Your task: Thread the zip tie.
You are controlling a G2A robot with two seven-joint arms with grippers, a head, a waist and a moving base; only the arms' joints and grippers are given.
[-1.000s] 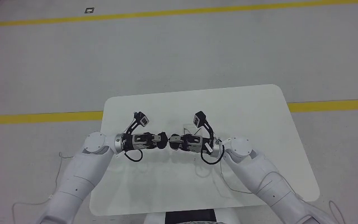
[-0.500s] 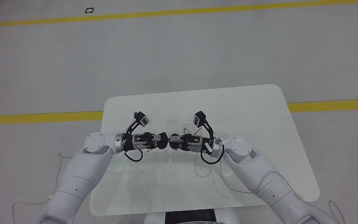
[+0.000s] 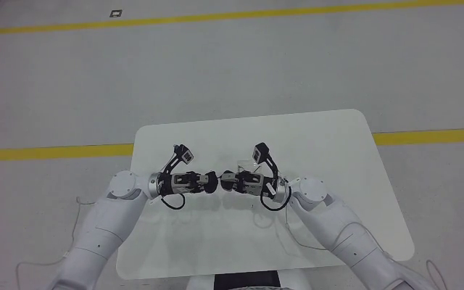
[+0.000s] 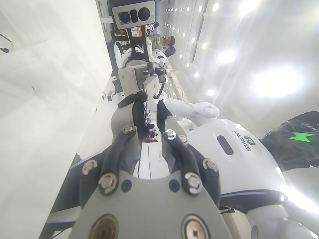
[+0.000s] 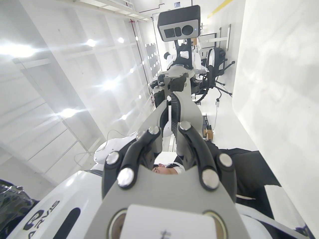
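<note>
Facing nearly tip-to-tip: left hand (image 3: 211,181), right hand (image 3: 224,179)

A white table (image 3: 326,138) stands on a pale grey floor (image 3: 217,72) crossed by two bright yellow lines (image 3: 217,16). The arms (image 3: 341,232) are glossy white, with thin black cables (image 3: 272,204) looping near the wrists. The left gripper (image 4: 149,105) is matte grey metal with black linkages and shiny silver screw heads. The right gripper (image 5: 172,100) has the same grey, black and silver, plus a finely ribbed black pad (image 5: 175,110) on one finger. The zip tie (image 4: 126,102) is plain black. Each wrist camera (image 5: 179,23) is a black box with a grey face.
</note>
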